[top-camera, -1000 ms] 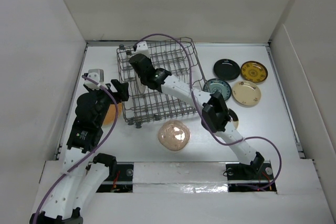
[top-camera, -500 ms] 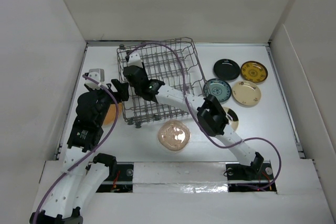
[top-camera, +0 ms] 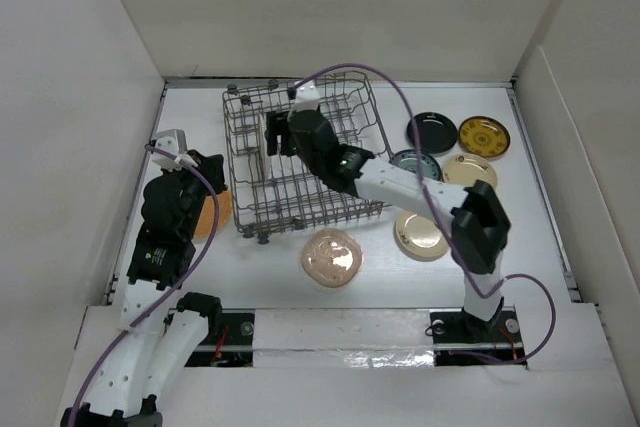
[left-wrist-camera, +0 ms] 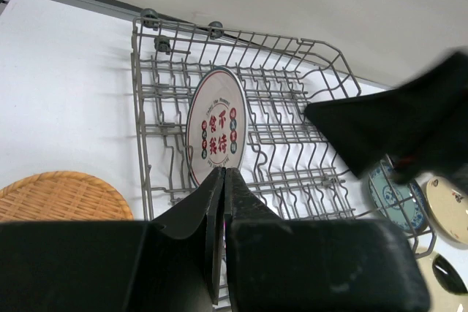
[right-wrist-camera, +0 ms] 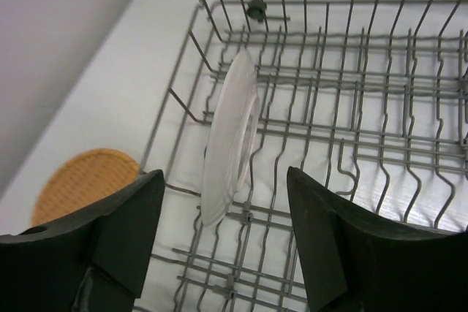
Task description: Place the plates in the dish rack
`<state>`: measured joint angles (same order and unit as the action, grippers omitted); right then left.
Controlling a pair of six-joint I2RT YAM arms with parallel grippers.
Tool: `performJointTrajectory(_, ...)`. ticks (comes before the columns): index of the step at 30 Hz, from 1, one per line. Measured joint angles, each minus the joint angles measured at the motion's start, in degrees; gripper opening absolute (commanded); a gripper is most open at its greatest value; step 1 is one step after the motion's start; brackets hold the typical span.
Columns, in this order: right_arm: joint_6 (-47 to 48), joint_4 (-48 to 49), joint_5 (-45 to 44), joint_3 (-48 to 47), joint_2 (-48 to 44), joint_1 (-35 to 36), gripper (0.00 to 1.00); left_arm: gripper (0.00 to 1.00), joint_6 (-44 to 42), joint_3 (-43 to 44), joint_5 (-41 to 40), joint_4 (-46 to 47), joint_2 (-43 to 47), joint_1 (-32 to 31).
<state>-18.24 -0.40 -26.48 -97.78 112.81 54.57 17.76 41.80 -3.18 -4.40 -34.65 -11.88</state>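
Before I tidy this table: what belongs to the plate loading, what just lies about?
Job: rack, white plate in it, pink plate, teal plate, black plate, yellow plate, near cream plate, far cream plate.
Lying about: round wicker mat.

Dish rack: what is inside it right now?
One white plate stands on edge between wires of the dish rack, near its left side. From above, the right arm hides part of the rack's floor.

White plate (right-wrist-camera: 232, 137) upright among dish rack (right-wrist-camera: 380, 107) tines, just beyond the wide-spread right pincer (right-wrist-camera: 223, 177)
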Motion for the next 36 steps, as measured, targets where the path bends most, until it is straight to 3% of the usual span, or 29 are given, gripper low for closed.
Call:
performJointTrajectory(7,-1.6,8.0,5.7,12.5,-16.6,-3.2,0.76,0.00,2.5,0.0,-2.1,0.0,-1.6,0.0)
performJointTrajectory(8,-1.7,8.7,6.2,13.7,-17.8,-3.3,0.65,0.00,3.0,0.0,-2.6,-0.1,-1.8,0.0)
performJointTrajectory(9,-1.8,9.1,6.7,15.1,-18.7,-3.4,0.35,0.00,3.8,0.0,-3.6,-0.3,-2.1,0.0)
performJointTrajectory(10,-2.0,9.3,7.1,16.5,-19.5,-3.4,0.35,0.00,4.0,-0.1,-3.9,-0.5,-2.4,0.0)
performJointTrajectory(11,-2.8,10.2,7.5,18.9,-20.6,-3.4,0.05,0.00,4.5,-0.2,-4.5,-0.8,-2.6,0.0)
performJointTrajectory(12,-2.5,10.3,8.2,21.4,-21.8,-3.4,0.00,0.00,5.2,-0.6,-4.9,-1.0,-2.8,0.0)
performJointTrajectory(16,-4.1,9.9,8.6,34.9,-29.6,-3.2,0.00,0.00,7.5,-2.4,-5.6,-2.4,-6.1,0.0)
performJointTrajectory(20,-4.6,9.4,8.7,45.4,-38.7,-4.4,0.01,0.28,10.9,-2.6,-6.5,-5.0,-11.3,0.0)
performJointTrajectory(23,-4.7,9.4,9.4,49.5,-44.9,-7.3,0.02,0.34,13.9,-2.8,-6.4,-7.8,-11.9,1.6)
performJointTrajectory(25,-4.7,9.5,10.5,51.6,-48.8,-9.8,0.04,0.38,15.2,-2.8,-3.9,-8.4,-12.5,5.8)
performJointTrajectory(29,-4.7,9.7,13.4,54.6,-54.9,-14.3,0.11,0.61,17.5,-4.4,3.3,-8.8,-15.7,20.5)
performJointTrajectory(31,-4.8,9.6,14.8,55.3,-56.5,-16.2,0.14,0.64,18.9,-6.1,5.0,-10.7,-16.7,26.1)
performJointTrajectory(33,-5.0,9.5,16.5,55.6,-57.1,-18.0,0.17,0.78,19.9,-6.5,5.9,-14.2,-17.6,28.7)
performJointTrajectory(36,-5.5,9.4,19.1,55.8,-57.1,-19.8,0.18,0.86,22.1,-6.5,4.9,-18.6,-17.9,29.6)
